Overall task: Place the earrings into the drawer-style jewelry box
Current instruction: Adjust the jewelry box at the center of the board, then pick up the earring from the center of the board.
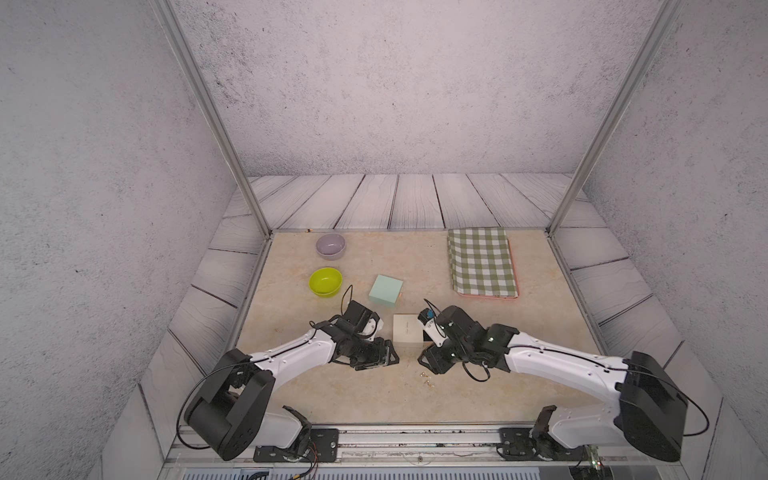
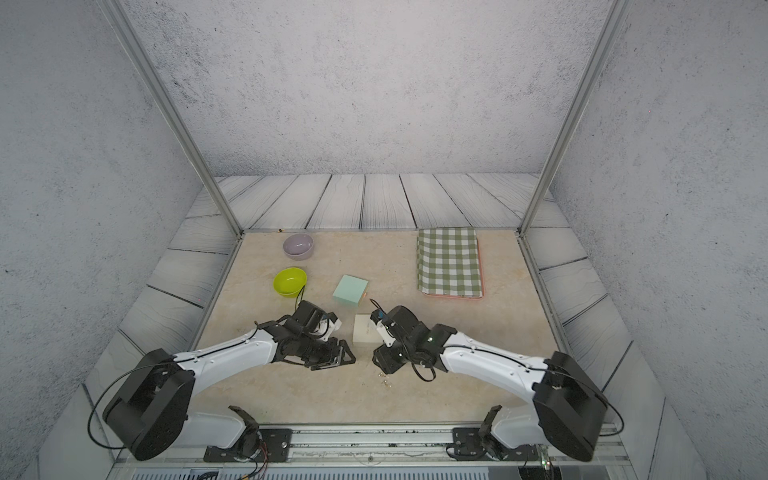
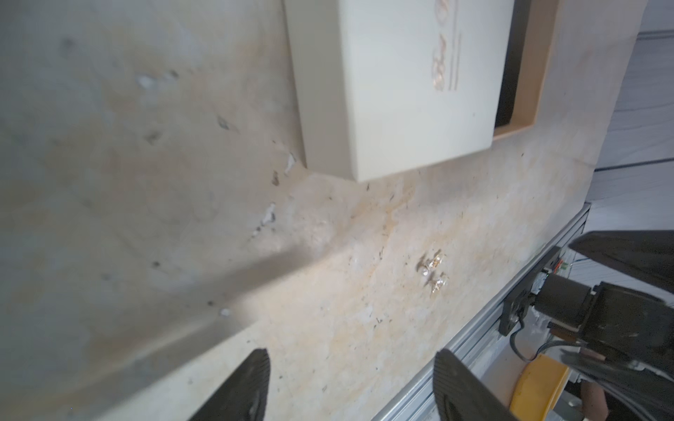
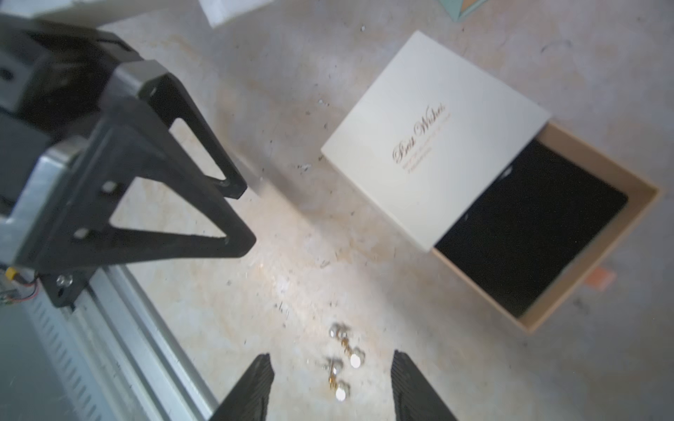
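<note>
Two small gold-and-silver earrings lie on the beige table, in front of the jewelry box. The box is a cream sleeve with its tan drawer slid out, showing a bare black lining. My right gripper is moving part open above the table, just behind the earrings. My left gripper is open and holds nothing. It is low over the table to the left of the earrings.
A teal square box sits behind the jewelry box. A green bowl and a lilac bowl stand at the back left. A green checked cloth lies at the back right. An aluminium rail runs along the front edge.
</note>
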Motion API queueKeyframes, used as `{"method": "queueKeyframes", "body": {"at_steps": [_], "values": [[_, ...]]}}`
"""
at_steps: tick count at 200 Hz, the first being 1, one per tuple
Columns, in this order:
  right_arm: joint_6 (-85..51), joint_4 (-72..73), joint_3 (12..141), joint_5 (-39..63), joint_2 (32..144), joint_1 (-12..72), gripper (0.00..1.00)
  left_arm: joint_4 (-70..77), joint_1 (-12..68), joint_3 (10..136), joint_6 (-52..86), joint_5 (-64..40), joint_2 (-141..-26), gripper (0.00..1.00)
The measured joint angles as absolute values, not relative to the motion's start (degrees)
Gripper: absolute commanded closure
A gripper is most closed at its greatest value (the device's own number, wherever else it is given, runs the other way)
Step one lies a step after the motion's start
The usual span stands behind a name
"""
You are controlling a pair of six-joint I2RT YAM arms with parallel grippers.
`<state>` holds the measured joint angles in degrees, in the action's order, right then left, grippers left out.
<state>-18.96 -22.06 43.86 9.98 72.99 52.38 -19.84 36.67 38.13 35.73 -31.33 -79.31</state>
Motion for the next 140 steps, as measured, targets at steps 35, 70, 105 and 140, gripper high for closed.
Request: {"method": "queueKeyframes", "body": {"at_steps": [35, 70, 105, 140], "values": [[-21.61, -26.09, 36.53, 10.44, 67.22, 52.38, 0.30, -23.79, 43.79, 43.46, 33.06, -27.83, -80.68, 0.30], [-23.00, -27.44, 34.89, 9.54, 65.93, 51.64, 0.23, -22.55, 50.43, 43.92, 30.83, -27.73, -80.73, 0.36], [-25.19, -24.47, 32.77, 11.42, 63.26, 44.34, 0.23, -17.26, 53.74, 41.36, 30.96, -29.39, -83.64, 0.56], [-26.63, -20.86, 30.65, 14.11, 61.43, 38.26, 0.22, -14.59, 54.96, 41.52, 31.59, -29.85, -88.68, 0.60]]}}
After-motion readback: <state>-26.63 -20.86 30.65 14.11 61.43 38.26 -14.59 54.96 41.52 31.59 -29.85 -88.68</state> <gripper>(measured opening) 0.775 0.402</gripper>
